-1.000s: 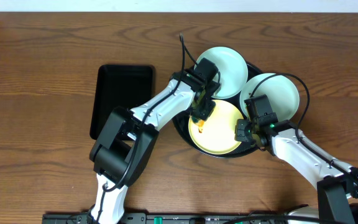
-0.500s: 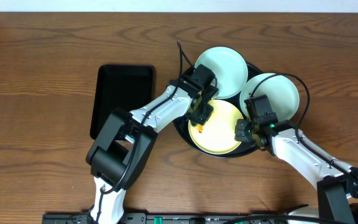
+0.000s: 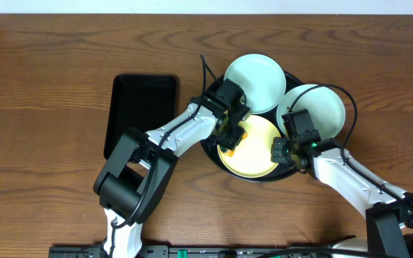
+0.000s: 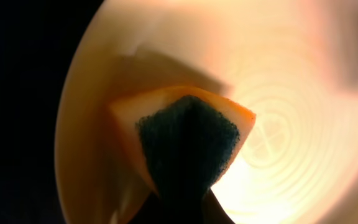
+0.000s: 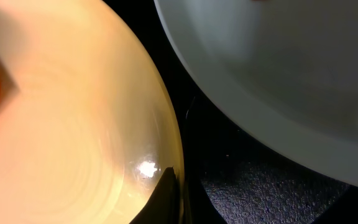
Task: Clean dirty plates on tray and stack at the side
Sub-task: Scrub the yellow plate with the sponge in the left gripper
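Note:
The pale yellow plate [image 3: 258, 154] lies at the front of the round black tray [image 3: 211, 152]. Two mint-white plates sit behind it, one at the back [image 3: 257, 80] and one at the right [image 3: 317, 107]. My left gripper [image 3: 228, 133] is shut on an orange sponge [image 3: 233, 140] with a dark green scrub face [image 4: 188, 140], pressed on the yellow plate's left part [image 4: 291, 143]. My right gripper [image 3: 281, 152] is shut on the yellow plate's right rim [image 5: 174, 186]. The right mint plate [image 5: 278, 74] is just beyond it, with bare tray [image 5: 253, 183] between.
A smaller rectangular black tray [image 3: 142, 115] lies on the wooden table [image 3: 49, 86] to the left of the round tray. The left arm reaches across from the front left. The right arm comes in from the front right corner.
My left gripper and the sponge have shifted slightly toward the front on the yellow plate. The right gripper and the plates have not moved.

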